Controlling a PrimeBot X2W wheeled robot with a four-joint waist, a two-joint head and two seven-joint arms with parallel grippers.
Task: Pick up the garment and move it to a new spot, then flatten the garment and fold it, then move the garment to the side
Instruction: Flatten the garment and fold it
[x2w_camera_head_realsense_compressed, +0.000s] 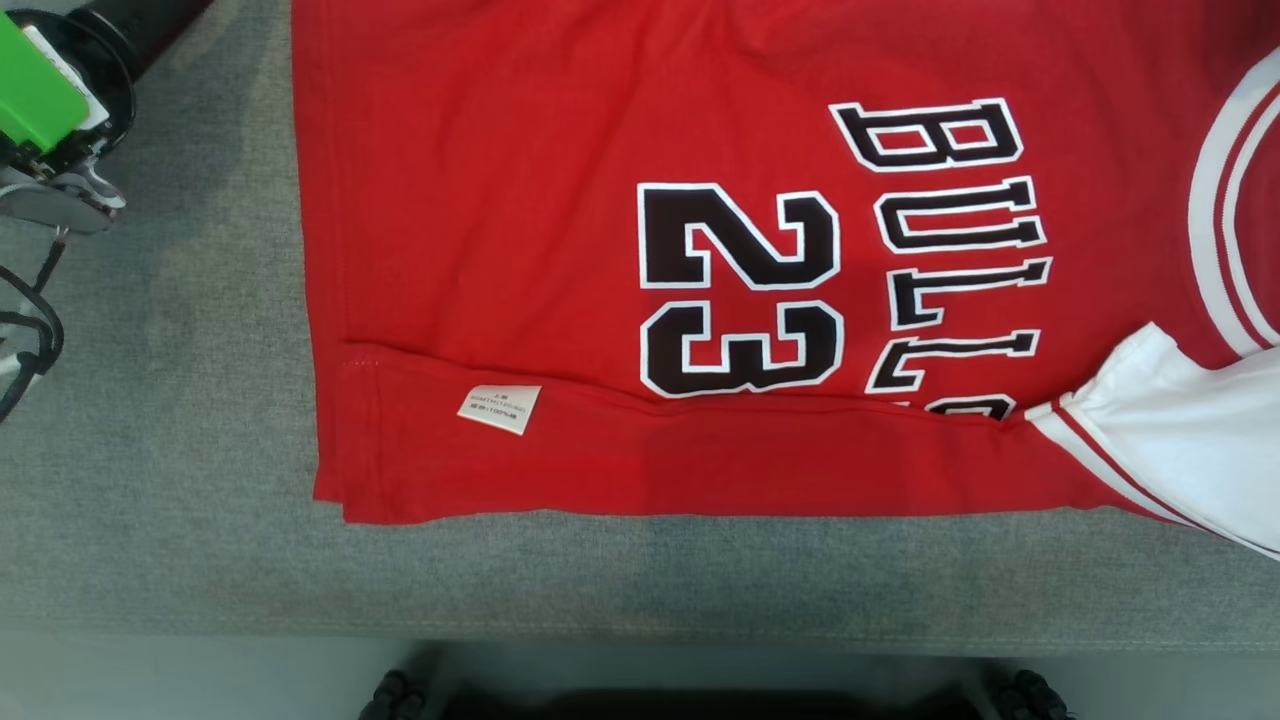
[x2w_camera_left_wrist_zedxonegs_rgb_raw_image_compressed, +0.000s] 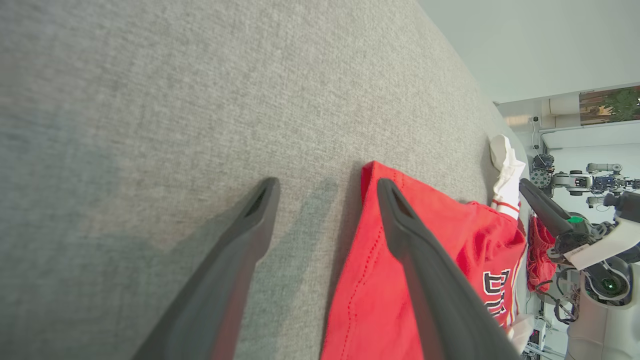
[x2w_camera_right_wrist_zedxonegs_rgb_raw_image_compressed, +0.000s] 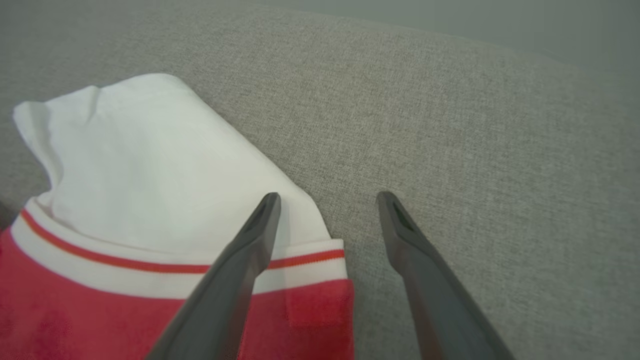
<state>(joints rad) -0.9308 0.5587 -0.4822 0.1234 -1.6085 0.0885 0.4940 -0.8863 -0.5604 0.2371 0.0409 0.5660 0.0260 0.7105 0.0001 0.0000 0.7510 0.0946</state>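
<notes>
Grey surface (x2w_camera_head_realsense_compressed: 180, 450) lies open beside garment (x2w_camera_head_realsense_compressed: 560, 250).

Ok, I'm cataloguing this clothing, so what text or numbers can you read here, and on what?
"23": black digits on the red jersey.
"BULL", then a letter half hidden under the fold: same jersey.
Print on the white tag at the folded edge: too small to read.

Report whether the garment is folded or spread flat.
Partly folded: the garment lies flat on the grey surface, but its near edge is turned over onto the front, showing the care label.
</notes>
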